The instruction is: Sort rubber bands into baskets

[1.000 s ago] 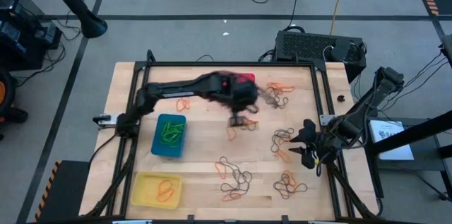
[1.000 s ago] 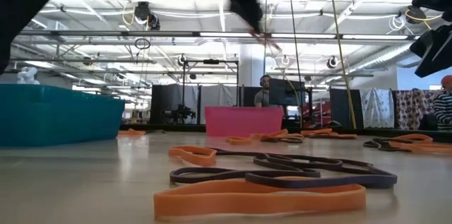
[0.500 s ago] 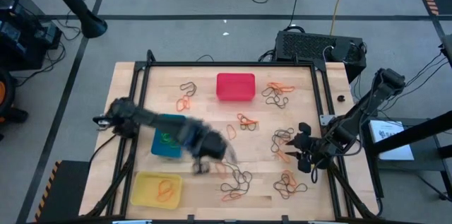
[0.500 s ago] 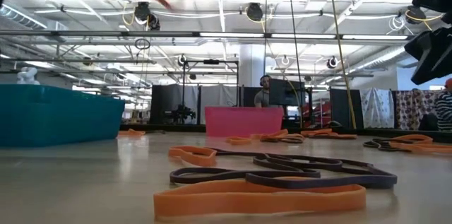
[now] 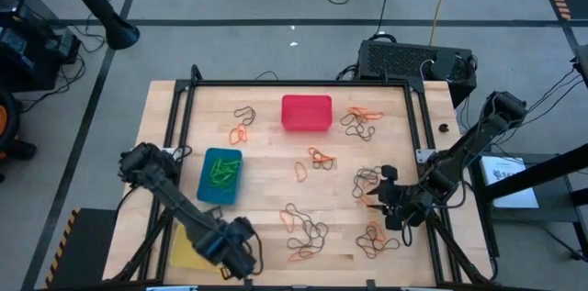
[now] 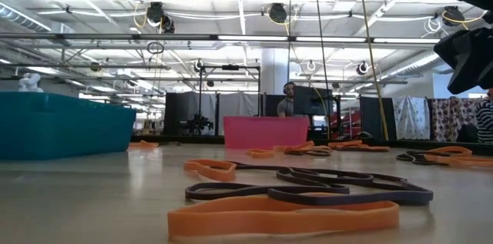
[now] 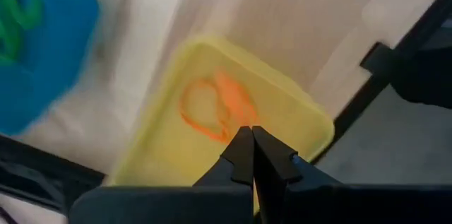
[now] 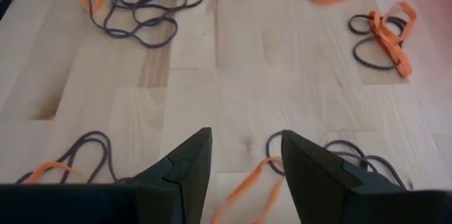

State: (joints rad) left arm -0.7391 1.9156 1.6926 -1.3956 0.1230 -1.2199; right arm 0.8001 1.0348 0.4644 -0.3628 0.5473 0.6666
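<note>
Left gripper [image 7: 252, 155]: fingers pressed together, an orange rubber band pinched between them, poised over the yellow rectangular plastic basket [image 7: 282, 104] at the table's 7 o'clock corner.
Yellow basket contents: orange rubber loops [image 7: 215, 107].
Right gripper [image 8: 240, 157]: fingers spread, empty, above a tangle of orange and dark rubber bands [image 5: 367, 181] at 4 o'clock.
Blue rectangular plastic basket [image 5: 220, 176]: at 9 o'clock, green bands [image 5: 221, 172] inside.
Red rectangular plastic basket [image 5: 306, 113]: at 12 o'clock.
Loose bands: scattered over the wooden table [image 5: 266, 181], centre to right.
</note>
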